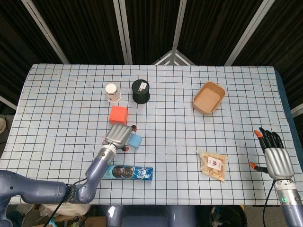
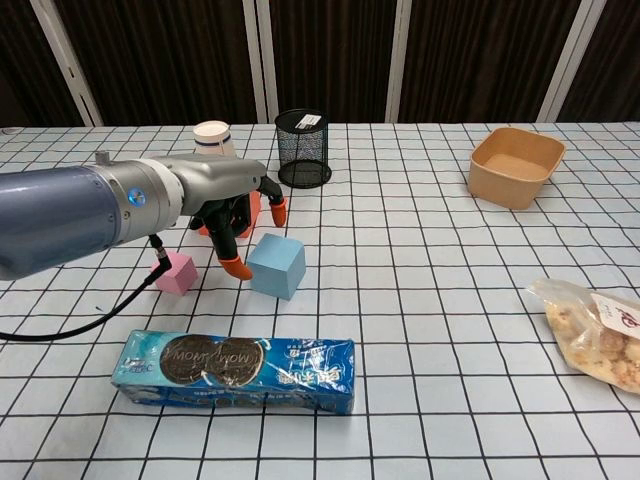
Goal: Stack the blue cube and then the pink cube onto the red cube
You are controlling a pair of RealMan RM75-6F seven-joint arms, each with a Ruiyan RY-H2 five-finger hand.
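Hand over the blue cube, nothing stacked yet

Table [image 1: 189, 94] with a checked cloth carries everything. Next in size, the left hand [image 2: 235, 215] hangs just over and beside the blue cube [image 2: 277, 266], on the cube's left side. Its fingers are spread apart and curved downward, and one orange fingertip [image 2: 237, 267] is very near the cube's left face; I cannot tell if it touches. It holds nothing. The right hand [image 1: 274, 156] rests far away at the right edge of the table, fingers apart, empty.

The cookie pack [image 2: 235, 360] lies in front of the cubes. The red cube [image 1: 118, 114] stands behind the left hand and is partly hidden in the chest view. The blue cube stands just in front of it, slightly to the right. The pink cube [image 2: 174, 272] is the smallest and sits to the left of the blue one, near it.

The blue cube looks light and stiff, probably foam or plastic, with smooth flat faces. I judge it best to take it on two opposite side faces, thumb against fingers, and keep it level so it lands flat on the red cube.
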